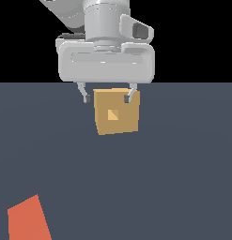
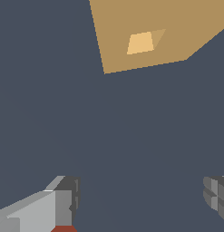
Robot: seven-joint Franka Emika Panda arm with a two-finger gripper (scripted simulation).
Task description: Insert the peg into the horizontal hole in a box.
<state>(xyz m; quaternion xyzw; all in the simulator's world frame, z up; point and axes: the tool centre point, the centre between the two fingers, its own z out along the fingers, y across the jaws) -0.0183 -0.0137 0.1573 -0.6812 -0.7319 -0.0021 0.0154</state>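
The tan box [image 1: 124, 123] rests on the dark floor, its face with the small square hole [image 1: 112, 115] turned toward the exterior view. My gripper [image 1: 108, 98] hangs open, its right fingertip overlapping the box's top edge in that view with nothing between the fingers. In the wrist view the box [image 2: 177, 27] and its hole [image 2: 140, 43] lie well apart from the two spread fingers [image 2: 63, 204]. The peg's orange-red end [image 1: 28, 220] lies at the exterior view's lower left, far from the gripper; its white end is out of frame. A red sliver [image 2: 63, 229] shows beside one finger.
Dark blue-grey floor [image 1: 174, 187] spreads all around the box and the peg. No other objects are in view.
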